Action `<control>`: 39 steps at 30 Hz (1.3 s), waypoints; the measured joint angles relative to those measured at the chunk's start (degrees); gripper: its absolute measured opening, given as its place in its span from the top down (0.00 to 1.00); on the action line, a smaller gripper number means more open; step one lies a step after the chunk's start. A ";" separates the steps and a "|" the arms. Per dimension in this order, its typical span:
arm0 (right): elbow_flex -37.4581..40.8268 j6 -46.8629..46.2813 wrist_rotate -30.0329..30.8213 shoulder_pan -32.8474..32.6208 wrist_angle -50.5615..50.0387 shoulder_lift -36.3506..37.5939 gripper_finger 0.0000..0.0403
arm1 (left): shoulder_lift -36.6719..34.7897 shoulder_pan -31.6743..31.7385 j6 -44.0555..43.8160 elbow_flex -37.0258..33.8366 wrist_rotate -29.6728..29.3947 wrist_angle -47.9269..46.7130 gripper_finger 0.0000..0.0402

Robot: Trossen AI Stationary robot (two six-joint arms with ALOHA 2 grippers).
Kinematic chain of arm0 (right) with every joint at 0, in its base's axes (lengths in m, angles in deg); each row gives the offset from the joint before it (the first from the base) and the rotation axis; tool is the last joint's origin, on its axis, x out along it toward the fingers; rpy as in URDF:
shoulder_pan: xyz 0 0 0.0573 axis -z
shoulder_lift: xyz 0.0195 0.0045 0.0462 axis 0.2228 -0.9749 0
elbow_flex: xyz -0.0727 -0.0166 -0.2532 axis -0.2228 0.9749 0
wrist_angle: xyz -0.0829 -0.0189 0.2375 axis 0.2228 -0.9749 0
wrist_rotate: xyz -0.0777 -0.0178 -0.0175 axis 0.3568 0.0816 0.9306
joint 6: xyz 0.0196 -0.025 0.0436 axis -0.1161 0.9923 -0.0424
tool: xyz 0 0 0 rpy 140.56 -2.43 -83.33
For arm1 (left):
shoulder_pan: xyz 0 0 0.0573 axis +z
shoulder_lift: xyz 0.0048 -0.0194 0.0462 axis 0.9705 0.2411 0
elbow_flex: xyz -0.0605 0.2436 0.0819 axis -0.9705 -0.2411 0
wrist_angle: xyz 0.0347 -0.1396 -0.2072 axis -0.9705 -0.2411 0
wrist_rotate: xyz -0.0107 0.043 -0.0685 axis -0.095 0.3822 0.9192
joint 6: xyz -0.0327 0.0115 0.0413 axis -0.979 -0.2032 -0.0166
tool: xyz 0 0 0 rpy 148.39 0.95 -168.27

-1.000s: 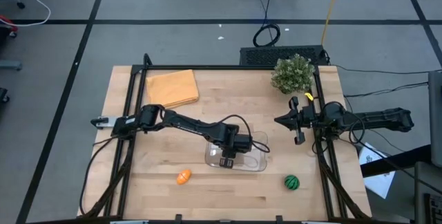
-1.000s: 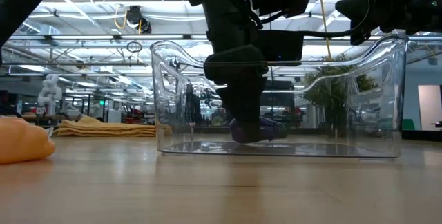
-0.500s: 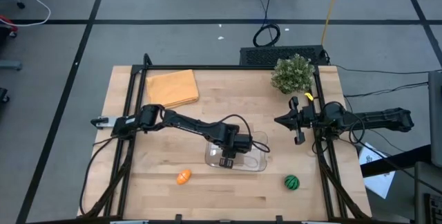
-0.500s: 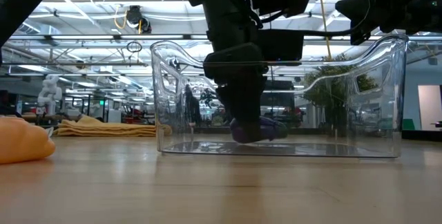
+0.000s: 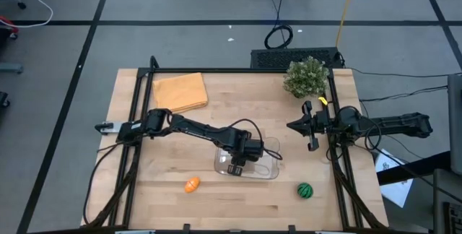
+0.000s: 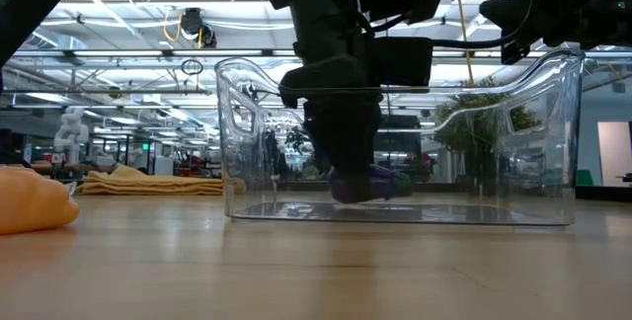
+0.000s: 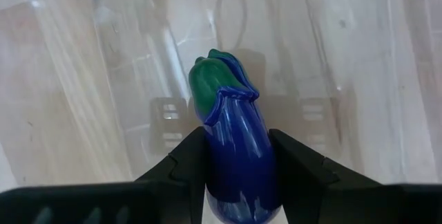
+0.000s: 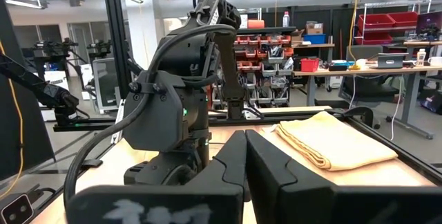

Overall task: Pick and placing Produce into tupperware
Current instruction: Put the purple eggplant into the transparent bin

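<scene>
- The left gripper [image 7: 238, 158] sits low inside the tupperware [image 5: 268, 169], its fingers [image 7: 190, 156] clamped on the purple eggplant [image 7: 235, 148], whose green cap points away from the wrist.
- Risk: opening too high could let the eggplant bounce or roll against the clear wall; lifting out carelessly could catch the rim and drag the tupperware.
- The orange piece [image 5: 190, 185] and the green striped piece [image 5: 304, 190] lie outside the tupperware, on either side of this gripper.
- The right gripper [image 5: 310, 127] waits well apart, fingers pressed together on nothing.
- No legible writing or brand shows.
</scene>
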 joint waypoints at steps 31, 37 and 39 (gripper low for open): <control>0.00 0.00 0.00 0.00 -0.02 0.00 1.00 | 0.00 0.04 1.52 0.00 0.23 0.01 0.66; 0.00 0.00 0.00 0.00 0.00 0.02 1.00 | 0.00 0.51 0.01 0.02 0.92 -1.28 0.61; 0.00 0.02 0.00 0.00 -0.02 0.00 1.00 | 0.00 0.59 -0.11 0.02 1.07 -1.38 0.59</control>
